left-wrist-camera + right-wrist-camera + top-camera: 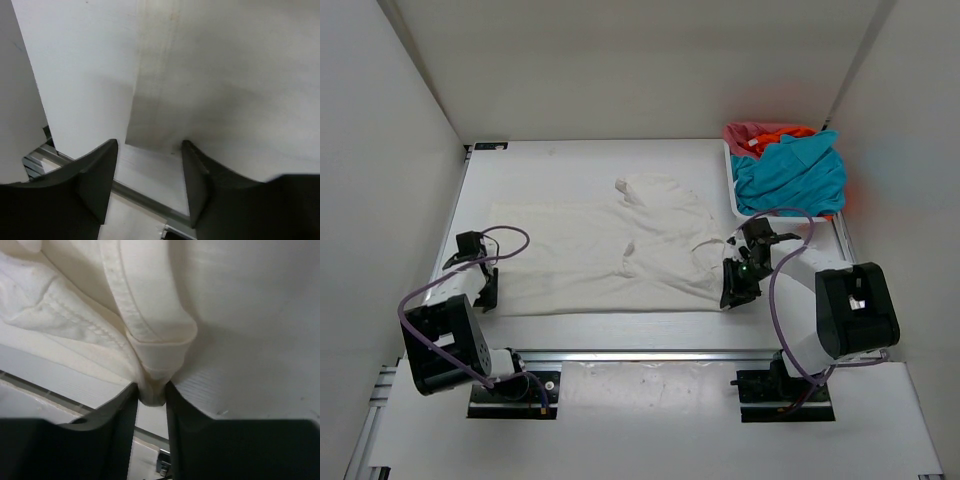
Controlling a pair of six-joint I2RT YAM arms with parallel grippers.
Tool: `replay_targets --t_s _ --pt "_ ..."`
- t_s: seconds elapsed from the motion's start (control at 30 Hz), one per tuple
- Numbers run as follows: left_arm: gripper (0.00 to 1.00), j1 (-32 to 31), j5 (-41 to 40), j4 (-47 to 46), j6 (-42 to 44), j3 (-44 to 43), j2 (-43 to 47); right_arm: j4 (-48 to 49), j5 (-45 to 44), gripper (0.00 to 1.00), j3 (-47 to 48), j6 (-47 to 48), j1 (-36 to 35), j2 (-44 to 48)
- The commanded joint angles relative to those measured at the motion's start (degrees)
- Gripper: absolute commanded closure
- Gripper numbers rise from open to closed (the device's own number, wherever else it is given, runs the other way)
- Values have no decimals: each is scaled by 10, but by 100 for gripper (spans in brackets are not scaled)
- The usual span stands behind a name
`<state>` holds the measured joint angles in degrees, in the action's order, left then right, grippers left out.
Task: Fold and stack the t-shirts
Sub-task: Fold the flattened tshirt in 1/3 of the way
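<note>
The white t-shirt (610, 255) lies spread across the middle of the table, its right part folded over and bunched. My right gripper (737, 291) is shut on a hemmed fold at the white t-shirt's near right corner (152, 372). My left gripper (488, 292) is open at the shirt's near left corner (150, 132), and the corner edge lies just past its fingertips. The teal-blue t-shirt (792, 175) lies on top in the basket, over the bright orange one (782, 132) and the pinkish-red one (748, 131).
A white mesh basket (731, 178) stands at the back right with the coloured shirts in it. White walls enclose the table on three sides. A metal rail (650, 355) runs along the near edge between the two arm bases.
</note>
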<state>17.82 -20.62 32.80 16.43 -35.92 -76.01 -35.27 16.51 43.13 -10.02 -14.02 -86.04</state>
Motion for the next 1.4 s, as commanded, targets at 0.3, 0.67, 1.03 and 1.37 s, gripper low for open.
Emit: replay_targets --t_s 0.3,0.67,1.03,1.37 --pt "100 1 -15 -41 47 23 1 -12 23 100 -9 88 -16 26" --pt "100 23 -53 73 169 23 46 -139 76 100 46 142 -90 80" --pt "91 20 -113 86 173 58 47 -170 145 73 -16 116 -60 82" --pt "27 22 -114 54 127 -31 36 -148 88 20 90 157 -87 67"
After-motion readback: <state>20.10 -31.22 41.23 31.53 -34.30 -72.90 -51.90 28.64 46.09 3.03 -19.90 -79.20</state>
